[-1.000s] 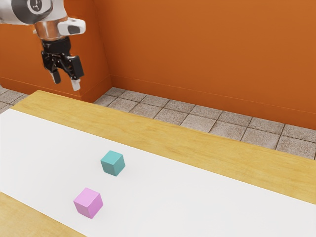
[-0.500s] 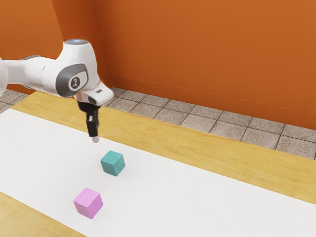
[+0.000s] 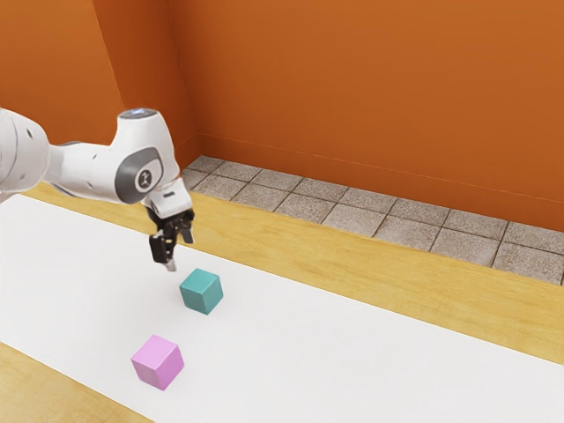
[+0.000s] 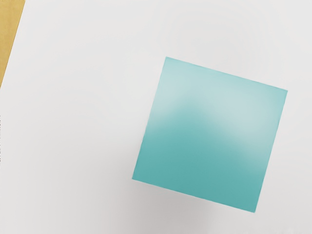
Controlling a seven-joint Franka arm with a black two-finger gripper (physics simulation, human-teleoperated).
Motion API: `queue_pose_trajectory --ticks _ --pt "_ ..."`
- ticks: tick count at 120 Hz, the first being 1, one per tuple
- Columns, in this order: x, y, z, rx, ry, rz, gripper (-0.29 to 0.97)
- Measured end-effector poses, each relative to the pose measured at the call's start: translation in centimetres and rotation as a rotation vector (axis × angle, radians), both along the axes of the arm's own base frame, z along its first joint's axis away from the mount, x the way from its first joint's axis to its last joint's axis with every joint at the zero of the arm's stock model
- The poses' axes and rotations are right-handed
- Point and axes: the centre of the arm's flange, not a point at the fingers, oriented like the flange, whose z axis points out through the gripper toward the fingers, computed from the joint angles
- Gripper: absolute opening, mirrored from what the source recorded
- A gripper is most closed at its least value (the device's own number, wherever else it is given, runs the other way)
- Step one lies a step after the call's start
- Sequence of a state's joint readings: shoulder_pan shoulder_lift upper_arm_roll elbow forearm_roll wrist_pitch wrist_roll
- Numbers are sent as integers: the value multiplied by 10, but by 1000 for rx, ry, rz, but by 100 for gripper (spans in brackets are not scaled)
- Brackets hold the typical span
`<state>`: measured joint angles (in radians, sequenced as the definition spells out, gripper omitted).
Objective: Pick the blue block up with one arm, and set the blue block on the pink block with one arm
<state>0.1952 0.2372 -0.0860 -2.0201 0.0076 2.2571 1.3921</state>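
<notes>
Start at the exterior view's left, where the white arm (image 3: 88,167) reaches in, up and toward that side of the blue block (image 3: 201,292). Its black gripper (image 3: 173,250) points down and hangs near the blue block, just above it and a little toward the exterior view's left. It does not touch the block; you can see its two fingers standing apart with nothing between them, so the hand is open and empty.

Next along is the pink block (image 3: 158,361), which lies nearer the camera than the blue block and slightly toward the exterior view's left of it; the two are apart, with bare mat between them. The blue block itself sits flat on the white mat (image 3: 370,361), one corner turned toward the camera, and nothing rests on it.

The wooden table (image 3: 352,256) shows as a tan band behind the blue block, running away toward the exterior view's right; beyond the blue block lie the tiled floor (image 3: 397,220) and then the orange wall (image 3: 370,79).

In the wrist view, the blue block (image 4: 209,136) shows you its square top face below the hand; the white mat (image 4: 73,107) surrounds it on every side, and a strip of the wooden table (image 4: 9,39) lies well apart from it.
</notes>
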Motion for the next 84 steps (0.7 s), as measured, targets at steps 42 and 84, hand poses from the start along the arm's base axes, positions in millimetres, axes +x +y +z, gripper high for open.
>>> queue_pose_trajectory --ticks 42,84 --pt "-19 -11 -19 -33 27 -184 68" --pt "-4 -14 -46 -63 -11 -263 68"
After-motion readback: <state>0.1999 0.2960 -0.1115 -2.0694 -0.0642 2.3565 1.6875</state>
